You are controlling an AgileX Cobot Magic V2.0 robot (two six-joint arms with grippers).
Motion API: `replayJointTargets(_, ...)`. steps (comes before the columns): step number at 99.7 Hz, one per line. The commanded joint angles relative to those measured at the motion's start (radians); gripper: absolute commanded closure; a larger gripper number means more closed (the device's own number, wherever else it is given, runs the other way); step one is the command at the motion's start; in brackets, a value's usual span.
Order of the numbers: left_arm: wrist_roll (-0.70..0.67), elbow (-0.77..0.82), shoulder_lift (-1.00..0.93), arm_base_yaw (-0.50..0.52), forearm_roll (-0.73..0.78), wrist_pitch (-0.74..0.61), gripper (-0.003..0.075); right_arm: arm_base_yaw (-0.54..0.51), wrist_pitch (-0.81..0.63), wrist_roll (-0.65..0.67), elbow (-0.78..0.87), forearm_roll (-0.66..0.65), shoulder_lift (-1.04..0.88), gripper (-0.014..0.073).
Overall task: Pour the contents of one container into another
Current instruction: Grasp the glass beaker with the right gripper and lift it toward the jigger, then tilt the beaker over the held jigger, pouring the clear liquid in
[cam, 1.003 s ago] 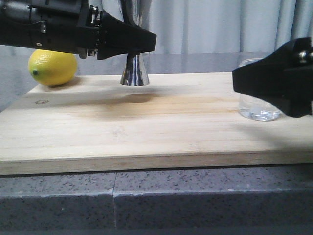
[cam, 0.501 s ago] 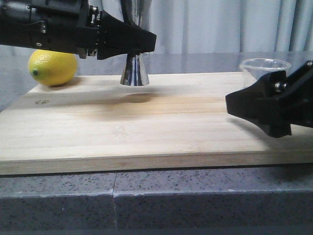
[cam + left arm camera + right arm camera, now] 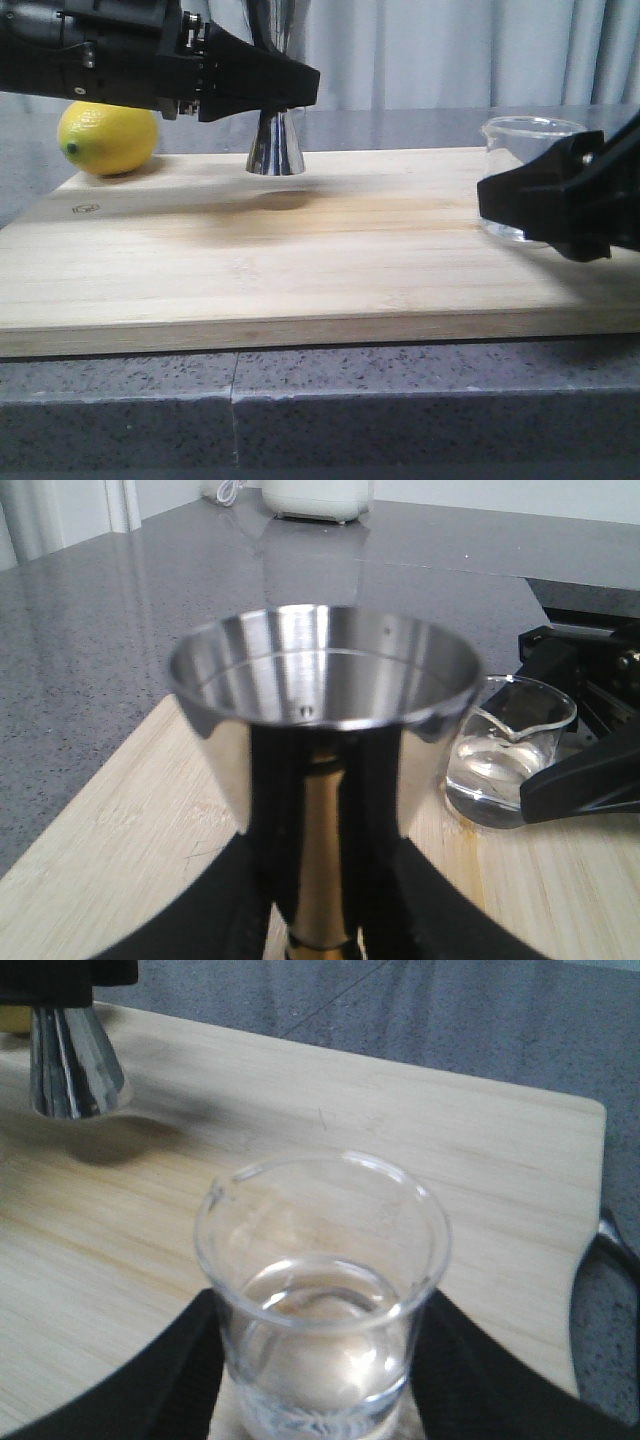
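Fingers of my left gripper [image 3: 285,88] are clamping the jigger [image 3: 275,145] above the board [image 3: 300,260]. My right gripper [image 3: 320,1360] is reaching level, apparently gripping the beaker [image 3: 322,1300].

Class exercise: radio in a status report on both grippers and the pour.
Left gripper shut on jigger, held off board. Right gripper shut on beaker, liquid inside. Path between clear.

The jigger [image 3: 322,730] is mirror-bright steel with a gold band at its waist, and the beaker [image 3: 322,1290] is clear glass. A yellow lemon [image 3: 107,138] sits on the pale, streaky-grained wooden board [image 3: 300,270], over a speckled grey counter [image 3: 320,410].
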Motion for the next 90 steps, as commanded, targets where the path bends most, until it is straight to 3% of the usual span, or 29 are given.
replayJointTargets(1,0.004,-0.029,-0.054,-0.008,-0.079,0.104,0.0572,0.000,-0.032,-0.001,-0.070,-0.006,-0.049,0.0302)
replayJointTargets(39,0.004,-0.029,-0.054,-0.008,-0.079,0.104,0.0572,0.000,0.529,-0.021,-0.483,-0.022,-0.118,0.0302)
replayJointTargets(48,0.004,-0.029,-0.054,-0.008,-0.079,0.104,0.0572,0.000,0.599,-0.030,-0.558,-0.027,-0.118,0.0302)
replayJointTargets(90,0.004,-0.029,-0.054,-0.008,-0.079,0.104,0.0572,0.000,1.043,-0.042,-0.969,-0.267,0.027,0.0302)
